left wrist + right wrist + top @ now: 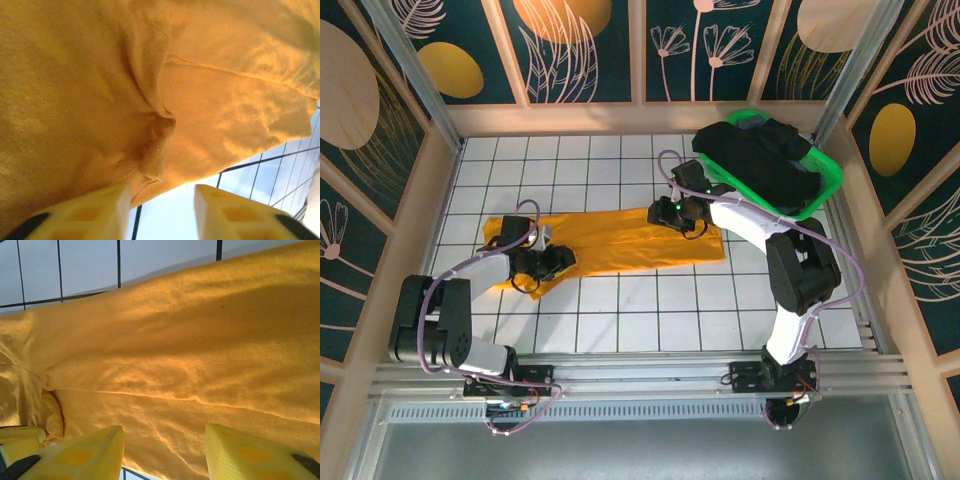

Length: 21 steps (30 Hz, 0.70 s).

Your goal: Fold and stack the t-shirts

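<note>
— Yellow fingers [100,210] of the left gripper [162,212] sit closest, spread wide with bare tile between them. Where's the cloth from there?

— Just ahead. The mustard t-shirt [200,100] has its near hem right beyond the tips, nothing pinched yet.

— And its long axis?

— Left to right across the table [650,300], lying flat between the arms. The left gripper [555,262] is at its near-left edge, the right gripper [665,212] at its far-right edge.

— Right one holding anything?

— No. Its jaws stand apart too, hovering over the cloth [200,340], gripping nothing.

— The black t-shirt [760,160]?

— Heaped in the green basket [825,185], far right, nearer the right arm. I'd judge the left gripper alone must close on the mustard shirt's left end first
</note>
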Available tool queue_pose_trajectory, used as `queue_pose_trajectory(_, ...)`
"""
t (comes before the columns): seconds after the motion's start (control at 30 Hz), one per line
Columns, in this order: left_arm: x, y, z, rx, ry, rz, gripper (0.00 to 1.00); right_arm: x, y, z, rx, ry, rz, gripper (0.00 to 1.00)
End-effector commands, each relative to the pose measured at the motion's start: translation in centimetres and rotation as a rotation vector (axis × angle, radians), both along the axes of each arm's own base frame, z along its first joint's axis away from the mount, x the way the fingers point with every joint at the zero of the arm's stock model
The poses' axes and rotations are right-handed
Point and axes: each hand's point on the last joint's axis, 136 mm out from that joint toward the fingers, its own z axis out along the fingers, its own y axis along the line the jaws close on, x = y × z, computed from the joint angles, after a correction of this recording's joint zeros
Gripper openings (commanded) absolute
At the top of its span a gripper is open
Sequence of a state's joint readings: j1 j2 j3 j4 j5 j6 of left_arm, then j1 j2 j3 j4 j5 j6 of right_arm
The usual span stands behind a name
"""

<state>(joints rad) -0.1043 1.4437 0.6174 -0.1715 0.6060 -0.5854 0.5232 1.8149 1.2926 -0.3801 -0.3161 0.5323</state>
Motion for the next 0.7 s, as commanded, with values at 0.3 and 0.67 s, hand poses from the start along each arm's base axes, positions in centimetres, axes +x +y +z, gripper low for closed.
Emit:
queue_pose_trajectory(0.3, 2.4, 10.7, 2.7, 0.548, 0.046, 0.385, 0.48, -0.5, 0.0, -0.2, 0.002, -0.013, 0.03, 0.46)
queue_pose_trajectory(0.67, 1.5, 17.1, -0.8, 0.564, 0.151, 0.516, 0.48, -0.9, 0.4, -0.1, 0.003, -0.019, 0.069, 0.46)
